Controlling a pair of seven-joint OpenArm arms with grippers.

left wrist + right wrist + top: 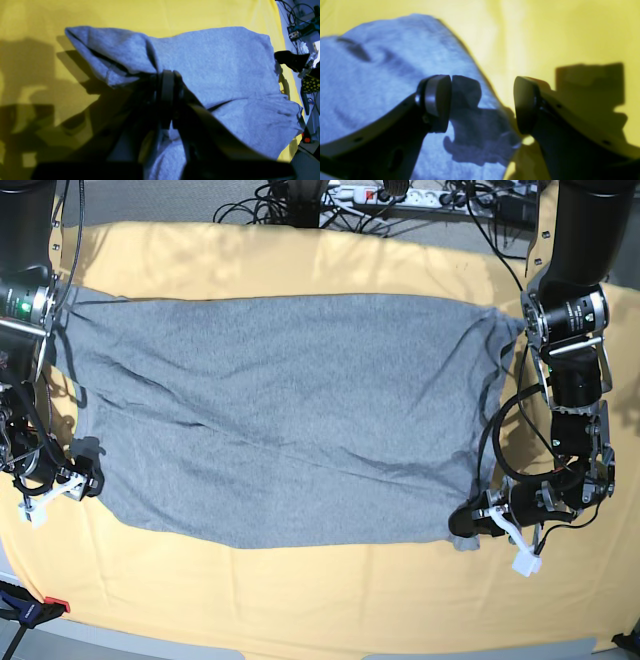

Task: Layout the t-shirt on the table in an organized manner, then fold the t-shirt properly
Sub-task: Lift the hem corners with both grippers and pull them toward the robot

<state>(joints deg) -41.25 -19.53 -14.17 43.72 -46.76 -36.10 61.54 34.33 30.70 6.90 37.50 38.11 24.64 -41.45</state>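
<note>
The grey t-shirt [280, 410] lies spread wide across the yellow-orange table [300, 600], with creases near its right end. In the base view my left gripper [465, 523] is at the shirt's near right corner. The left wrist view shows that gripper [168, 100] shut on a bunched fold of the t-shirt [220, 62], which puckers around the jaws. My right gripper [85, 472] sits at the shirt's near left corner. Seen from the right wrist, it [482, 103] stands open just above the shirt's edge, one pad [437, 100] over the t-shirt [382, 75], the other over the table [557, 37].
A power strip and tangled cables [400, 195] run along the table's far edge. A clamp [30, 608] sits at the near left corner. Beyond the table's edge in the left wrist view are wires and electronics [300, 27].
</note>
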